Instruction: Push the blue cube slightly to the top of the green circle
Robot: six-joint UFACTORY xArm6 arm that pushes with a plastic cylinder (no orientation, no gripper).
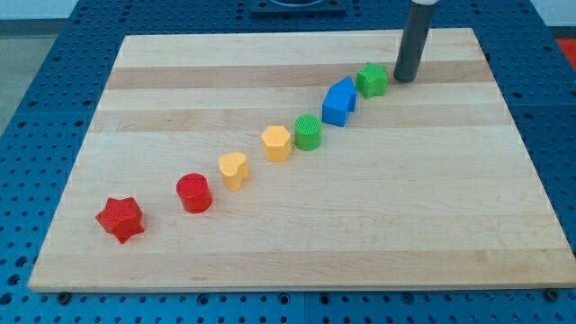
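The blue cube [339, 102] sits on the wooden board [297, 225], up and to the right of the green circle [308, 132], with a small gap between them. A green star-shaped block [372, 80] touches or nearly touches a blue triangular block at the blue cube's upper right corner. My tip [405, 78] rests on the board just right of the green star, apart from the blue cube.
A diagonal row of blocks runs toward the view's bottom left: a yellow hexagon [276, 142], a yellow heart [233, 169], a red cylinder [193, 193] and a red star [121, 219]. A blue pegboard table surrounds the board.
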